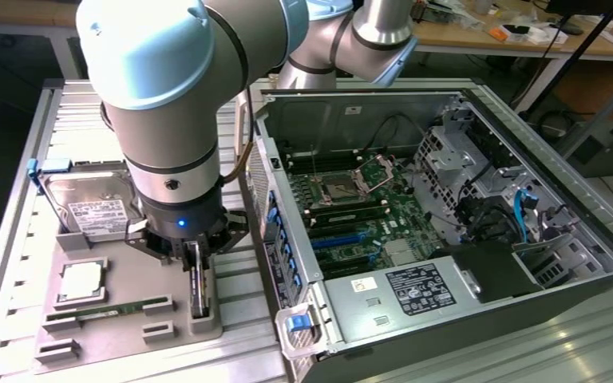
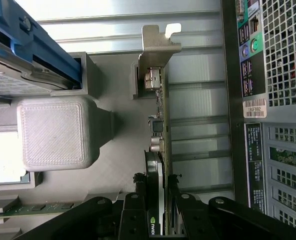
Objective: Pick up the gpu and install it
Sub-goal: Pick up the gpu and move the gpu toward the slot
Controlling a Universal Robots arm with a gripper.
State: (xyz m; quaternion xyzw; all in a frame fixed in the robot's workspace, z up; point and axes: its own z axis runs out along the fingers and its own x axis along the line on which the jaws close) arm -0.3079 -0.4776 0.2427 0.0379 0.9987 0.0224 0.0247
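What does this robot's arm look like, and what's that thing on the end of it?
The arm is thick silver tubes joined by rounded pale blue-grey caps, with a small blue light near its end. The claw is black, with angular fingers.

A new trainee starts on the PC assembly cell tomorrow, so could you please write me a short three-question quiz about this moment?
1. True or false: the graphics card already sits inside the open computer case.
2. What is the claw closed on? A) the hard drive B) the graphics card C) the memory stick
3. Fill in the blank: in the gray tray, the graphics card stands on its ____.

Key: 1 false, the card is in the tray beside the case; 2 B; 3 edge.
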